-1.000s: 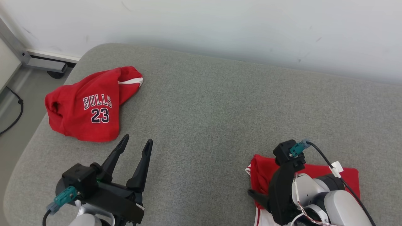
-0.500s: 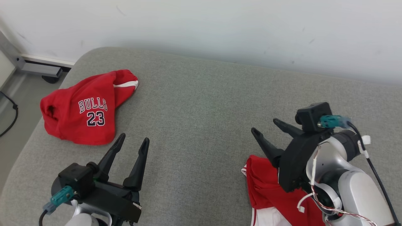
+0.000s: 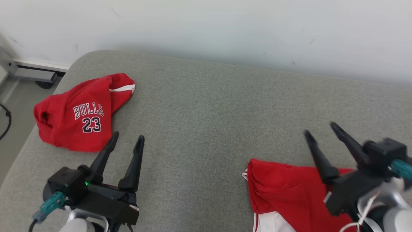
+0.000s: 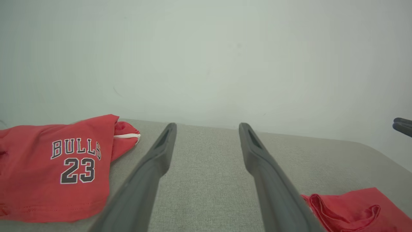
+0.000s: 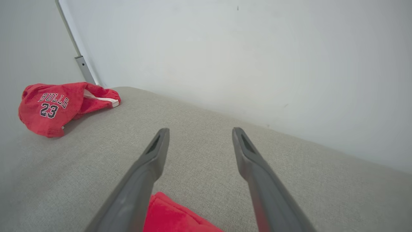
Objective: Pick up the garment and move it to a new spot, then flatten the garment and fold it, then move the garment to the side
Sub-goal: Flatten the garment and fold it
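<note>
Before us a pale wall (image 3: 206, 29) rises behind the grey padded surface (image 3: 209, 112) that we work on. On its far left corner we see a red jersey (image 3: 80, 112) lying crumpled, the words BULLS 23 facing up. At the near right edge lies a folded red garment (image 3: 283, 190), with a white strip showing at its near side. Our left gripper (image 3: 128, 136) hovers near the jersey, jaws spread and empty. Our right gripper (image 3: 320, 129) hangs above the folded garment's right part, jaws likewise apart, gripping nothing.
</note>
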